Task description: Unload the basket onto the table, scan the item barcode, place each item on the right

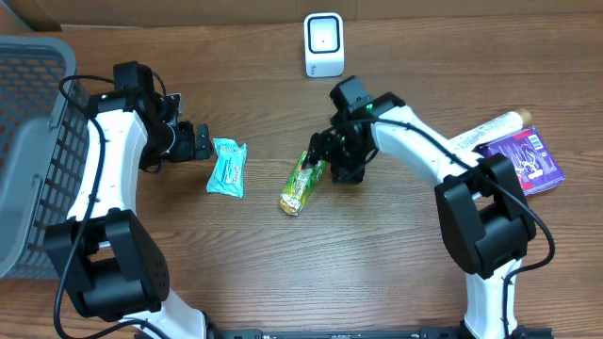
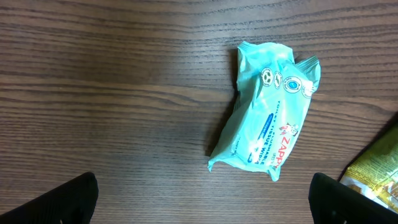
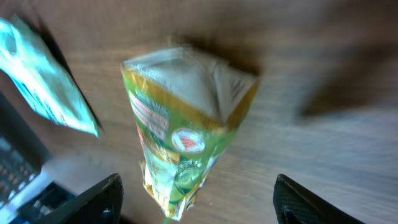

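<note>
A green and yellow snack packet [image 1: 301,184] lies on the wooden table near the middle. My right gripper [image 1: 325,162] hovers at its upper end. In the right wrist view the packet [image 3: 180,130] points down between the two dark fingers [image 3: 99,199], with a gap on each side, so the right gripper [image 3: 199,202] is open and holds nothing. A teal wipes packet [image 1: 226,167] lies to the left. My left gripper [image 1: 200,141] sits just left of it, wide open [image 2: 202,199], with the teal packet [image 2: 267,121] ahead of the fingertips. A white scanner [image 1: 323,44] stands at the back.
A grey mesh basket [image 1: 28,141] fills the left edge. A purple packet [image 1: 523,160] and a cream tube [image 1: 490,127] lie at the right, beside the right arm. The green packet's corner [image 2: 373,174] shows at the right of the left wrist view.
</note>
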### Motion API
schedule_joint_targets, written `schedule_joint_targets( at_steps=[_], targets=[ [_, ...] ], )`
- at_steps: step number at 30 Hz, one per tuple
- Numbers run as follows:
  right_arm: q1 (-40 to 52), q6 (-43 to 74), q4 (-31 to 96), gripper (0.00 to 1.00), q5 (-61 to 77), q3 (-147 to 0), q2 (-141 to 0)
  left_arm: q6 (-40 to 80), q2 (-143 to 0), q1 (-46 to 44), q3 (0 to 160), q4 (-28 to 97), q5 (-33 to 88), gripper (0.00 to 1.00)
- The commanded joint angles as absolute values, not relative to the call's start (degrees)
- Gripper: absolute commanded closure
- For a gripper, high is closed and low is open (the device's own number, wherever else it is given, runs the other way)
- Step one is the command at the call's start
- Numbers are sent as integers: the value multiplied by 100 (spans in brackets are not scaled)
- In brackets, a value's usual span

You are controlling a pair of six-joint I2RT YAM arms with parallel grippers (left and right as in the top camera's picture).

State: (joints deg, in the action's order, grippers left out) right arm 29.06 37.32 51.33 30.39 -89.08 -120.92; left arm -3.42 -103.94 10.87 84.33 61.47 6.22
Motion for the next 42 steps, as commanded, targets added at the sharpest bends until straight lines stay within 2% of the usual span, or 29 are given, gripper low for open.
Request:
schedule_joint_targets(
  at_steps=[1, 3, 11, 13, 16, 18, 19, 21, 23, 26, 32, 37, 42],
  targets=[
    [2919, 3975, 4842, 22, 3422, -8678, -12049, -449, -10283, 1048, 8414, 6141, 620, 0],
    [2926, 4171, 4539, 19, 3417, -8510, -12049, -449, -10283, 1048, 8414, 6141, 620, 0],
    [3092, 4960, 3232, 20, 2709, -7690, -12051, -449, -10283, 1048, 8414, 6141, 620, 0],
    [3197, 4974, 3133, 28, 2493, -7612, -12051, -449, -10283, 1048, 8412, 6141, 620, 0],
    [3301, 4945, 3092, 32, 2292, -7614, -12051, -449, -10283, 1048, 8414, 6141, 620, 0],
    [3345, 4884, 3079, 39, 2248, -7620, -12051, -449, -10283, 1048, 8414, 6141, 620, 0],
    [3350, 4803, 3076, 46, 2255, -7631, -12049, -449, -10283, 1048, 8412, 6141, 620, 1],
    [3347, 4703, 3177, 52, 2250, -7699, -12042, -449, -10283, 1048, 8414, 6141, 620, 1],
    [3295, 4346, 3444, 65, 2246, -7915, -12007, -449, -10283, 1048, 8414, 6141, 620, 0],
    [3251, 3929, 4010, 70, 2003, -8287, -11983, -449, -10283, 1048, 8414, 6141, 620, 0],
    [3310, 3046, 5570, 71, 893, -9341, -11983, -449, -10283, 1048, 8414, 6141, 620, 0],
    [3555, 2799, 6816, 70, -1004, -10221, -11983, -449, -10283, 1048, 8412, 6141, 620, 0],
    [4082, 2742, 7126, 65, -2823, -10261, -12073, -447, -10283, 1048, 8414, 6141, 620, 1]
  ],
)
